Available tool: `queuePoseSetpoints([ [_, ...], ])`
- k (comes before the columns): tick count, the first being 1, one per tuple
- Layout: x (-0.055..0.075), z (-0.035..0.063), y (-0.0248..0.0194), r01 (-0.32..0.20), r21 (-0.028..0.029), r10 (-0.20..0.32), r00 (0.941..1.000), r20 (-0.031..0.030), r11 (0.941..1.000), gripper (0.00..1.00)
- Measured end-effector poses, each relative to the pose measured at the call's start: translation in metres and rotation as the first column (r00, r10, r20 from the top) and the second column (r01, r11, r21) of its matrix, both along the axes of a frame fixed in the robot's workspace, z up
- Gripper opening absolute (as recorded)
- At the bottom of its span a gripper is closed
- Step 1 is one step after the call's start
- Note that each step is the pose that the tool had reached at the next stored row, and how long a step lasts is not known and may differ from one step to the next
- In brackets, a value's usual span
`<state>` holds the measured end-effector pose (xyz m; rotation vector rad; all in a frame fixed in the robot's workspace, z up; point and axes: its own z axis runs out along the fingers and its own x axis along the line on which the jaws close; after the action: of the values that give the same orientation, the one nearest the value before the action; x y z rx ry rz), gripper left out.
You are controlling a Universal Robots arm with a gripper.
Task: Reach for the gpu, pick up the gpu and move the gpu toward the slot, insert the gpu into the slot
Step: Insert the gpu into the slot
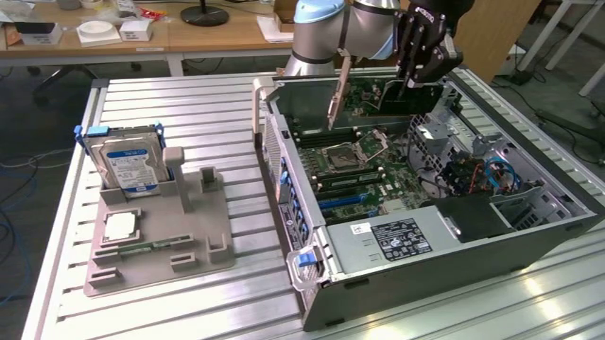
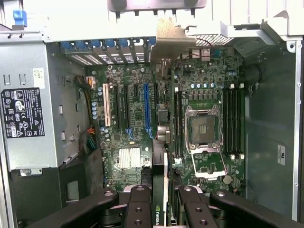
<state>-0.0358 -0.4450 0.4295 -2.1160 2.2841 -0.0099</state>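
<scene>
My gripper [image 1: 413, 79] is shut on the gpu [image 1: 402, 99], a dark flat card held on edge above the far end of the open computer case. Its silver bracket [image 1: 336, 92] hangs down at the exterior view's left end of the card. In the wrist view the gpu [image 2: 161, 156] appears edge-on between my black fingers [image 2: 138, 205], with the bracket [image 2: 168, 42] at its far end and my gripper [image 2: 164, 202] clamped around it. The slot [image 2: 146, 107], a long blue strip on the green motherboard, lies just beside the card's line and well below it. The slot [image 1: 345, 200] sits near the power supply.
The case walls [image 1: 283, 106] surround the motherboard. Inside are the silver processor socket [image 1: 342, 154], black memory slots [image 2: 232, 121], a power supply [image 1: 387, 237] and cables [image 1: 492, 173]. On the table at the exterior view's left, a grey fixture [image 1: 189, 212] holds a hard drive [image 1: 127, 159].
</scene>
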Motion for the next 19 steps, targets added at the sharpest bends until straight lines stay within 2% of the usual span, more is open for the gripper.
queuePoseSetpoints([
  [4,0.0,0.0,0.0,0.0,0.0,0.0,1.0,0.0006,1.0,0.26],
  [6,0.0,-0.0001,-0.0001,0.0,-0.0001,0.0,1.0,0.0056,1.0,0.26],
  [8,-0.0002,-0.0011,-0.0001,0.0,0.0001,0.0,0.9999,0.0145,1.0,0.26],
  [19,-0.0002,-0.0064,-0.0001,0.0,-0.0001,0.0,0.9999,0.0172,1.0,0.26],
])
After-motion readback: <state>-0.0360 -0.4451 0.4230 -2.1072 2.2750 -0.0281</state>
